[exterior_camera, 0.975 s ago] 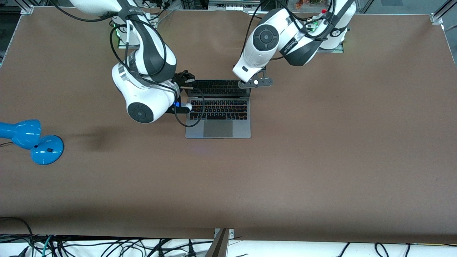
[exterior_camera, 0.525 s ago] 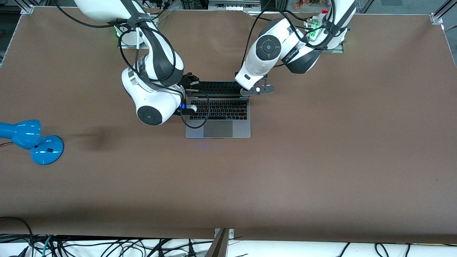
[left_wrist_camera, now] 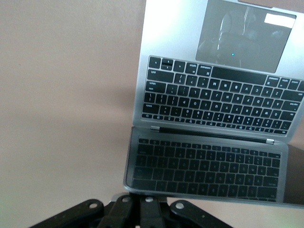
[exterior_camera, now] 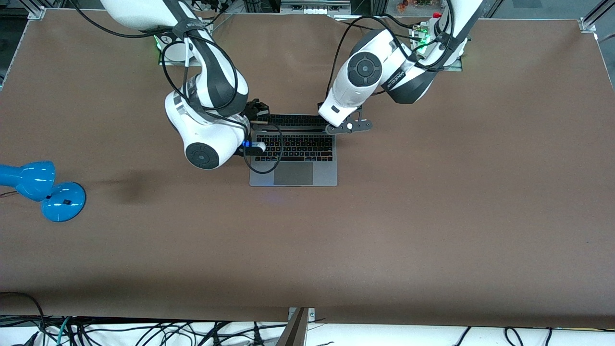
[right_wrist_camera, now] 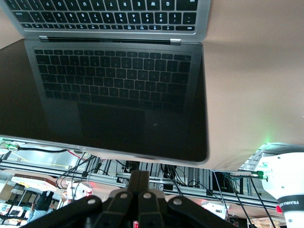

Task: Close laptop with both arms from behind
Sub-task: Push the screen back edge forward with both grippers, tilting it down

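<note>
The space-grey laptop (exterior_camera: 293, 174) sits open at the table's middle, its lid (exterior_camera: 293, 120) tipped over the black keyboard and mirroring the keys. My left gripper (exterior_camera: 336, 126) is shut, its fingertips (left_wrist_camera: 145, 202) against the lid's top edge at the corner toward the left arm's end. My right gripper (exterior_camera: 255, 114) is shut, its fingertips (right_wrist_camera: 139, 183) just off the lid's top edge at the corner toward the right arm's end. The laptop also shows in the left wrist view (left_wrist_camera: 213, 99) and the right wrist view (right_wrist_camera: 118, 95). The logo is hidden.
A blue desk lamp (exterior_camera: 43, 190) lies at the right arm's end of the table. A black cable (exterior_camera: 262, 166) from the right arm hangs looped over the laptop's keyboard edge. Brown table top (exterior_camera: 432, 216) spreads all round the laptop.
Both grippers have moved toward the front camera with the lid's top edge. The lid has tipped further down over the keyboard.
</note>
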Controlling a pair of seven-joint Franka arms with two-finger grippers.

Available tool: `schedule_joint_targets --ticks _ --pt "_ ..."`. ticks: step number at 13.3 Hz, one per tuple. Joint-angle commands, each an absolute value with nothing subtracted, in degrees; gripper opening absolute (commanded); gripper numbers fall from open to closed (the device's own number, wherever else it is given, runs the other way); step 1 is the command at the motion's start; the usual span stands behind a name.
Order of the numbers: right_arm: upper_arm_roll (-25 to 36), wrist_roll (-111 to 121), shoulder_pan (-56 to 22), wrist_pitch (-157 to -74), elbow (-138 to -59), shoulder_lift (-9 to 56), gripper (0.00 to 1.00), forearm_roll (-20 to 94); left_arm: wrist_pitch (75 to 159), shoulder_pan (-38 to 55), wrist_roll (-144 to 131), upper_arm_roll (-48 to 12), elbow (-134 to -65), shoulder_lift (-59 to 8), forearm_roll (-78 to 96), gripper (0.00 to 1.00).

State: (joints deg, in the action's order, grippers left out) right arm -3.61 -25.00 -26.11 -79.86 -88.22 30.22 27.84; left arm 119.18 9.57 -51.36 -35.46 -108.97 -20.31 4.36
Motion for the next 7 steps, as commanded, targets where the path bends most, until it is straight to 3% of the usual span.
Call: schedule_joint_targets --ticks 1,7 --pt "-2.90 -26.19 -27.51 -81.73 -87.19 31.20 0.00 27.25 119.00 9.58 -52.99 -35.42 -106.09 -22.85 1.76 0.00" --pt "-0.89 -25.75 -27.16 -83.14 -86.92 31.20 0.00 25.22 119.00 9.67 -53.17 -34.72 -104.77 -24.08 0.26 0.00"
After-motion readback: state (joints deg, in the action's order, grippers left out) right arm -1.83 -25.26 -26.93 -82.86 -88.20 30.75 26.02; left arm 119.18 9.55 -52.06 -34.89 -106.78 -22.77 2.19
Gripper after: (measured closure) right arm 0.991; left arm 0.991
